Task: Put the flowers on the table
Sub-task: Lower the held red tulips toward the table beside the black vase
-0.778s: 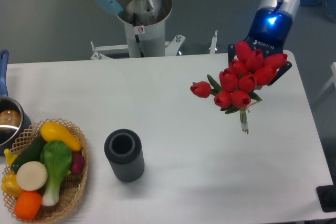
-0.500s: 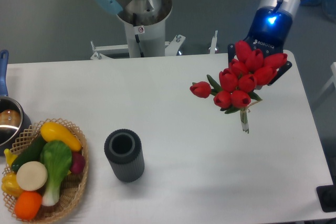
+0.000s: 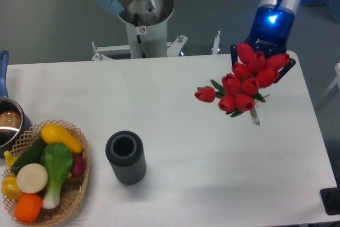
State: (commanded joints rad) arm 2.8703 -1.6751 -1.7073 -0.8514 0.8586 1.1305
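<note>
The tool [image 3: 264, 62] pinches the flowers [image 3: 243, 82] over the far right part of the surface [image 3: 175, 110]; the stems point downward toward it, blooms hiding the tool's fingertips.

Flowers [image 3: 241, 81] right of cylinder [image 3: 125, 157] (basket [image 3: 74, 198] leftmost).

Basket [image 3: 74, 198] (toy vegetables), black cylinder [image 3: 125, 158]

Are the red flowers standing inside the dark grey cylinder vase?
No, the flowers are at the pincer over the right side of the table, far from the dark vase, which is open and empty.
</note>
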